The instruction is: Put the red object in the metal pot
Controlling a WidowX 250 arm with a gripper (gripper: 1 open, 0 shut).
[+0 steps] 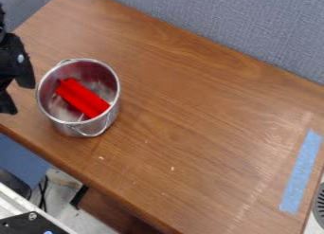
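Wood tabletop (209, 124), brown with visible grain and a few pale specks, runs across most of the view. Gripper (10, 72) is at the left edge, partly cut off by the frame. Grey textured panel (241, 25) stands along the tabletop's far edge, well apart from the gripper. Pale blue strip (301, 171) lies at the opposite side of the table from it. Below the gripper in view, past the table edge: blue surface (23, 162), dark cables (42, 189), some metal hardware (23, 222) (too small to identify).

No readable brands or labels.

Arm pose: only the dark end portion shows, just beside the pot; tilt can't be read. Can't tell from the view whether the fingers are spread or closed; nothing visible is grasped.

Red object (82, 99) sits inside the metal pot (79, 98), lying at a diagonal, apart from the gripper. Pot is right next to the gripper, on the wood, open side facing the camera.
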